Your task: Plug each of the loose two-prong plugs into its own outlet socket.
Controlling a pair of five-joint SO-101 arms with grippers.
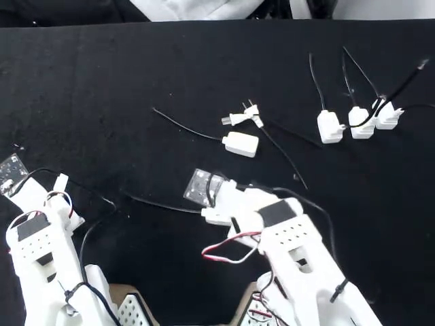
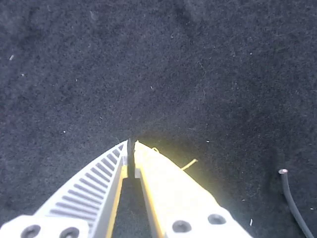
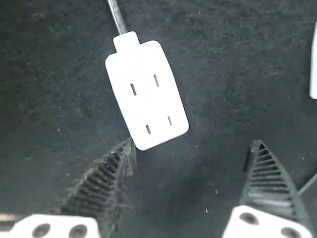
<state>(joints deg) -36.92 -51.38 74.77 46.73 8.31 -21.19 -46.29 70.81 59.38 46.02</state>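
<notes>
The free outlet socket (image 3: 146, 101) lies slots-up on the black counter (image 1: 102, 81), with another socket beyond it and a loose two-prong plug (image 1: 234, 120) past that, unplugged. The right end effector (image 3: 192, 148) hangs over the socket, spread wide and empty. The left end effector (image 2: 131, 146), well off to the socket's side, is closed on nothing. One right finger nearly touches the socket's end, so lowering could shove it askew. No legible print shows.
</notes>
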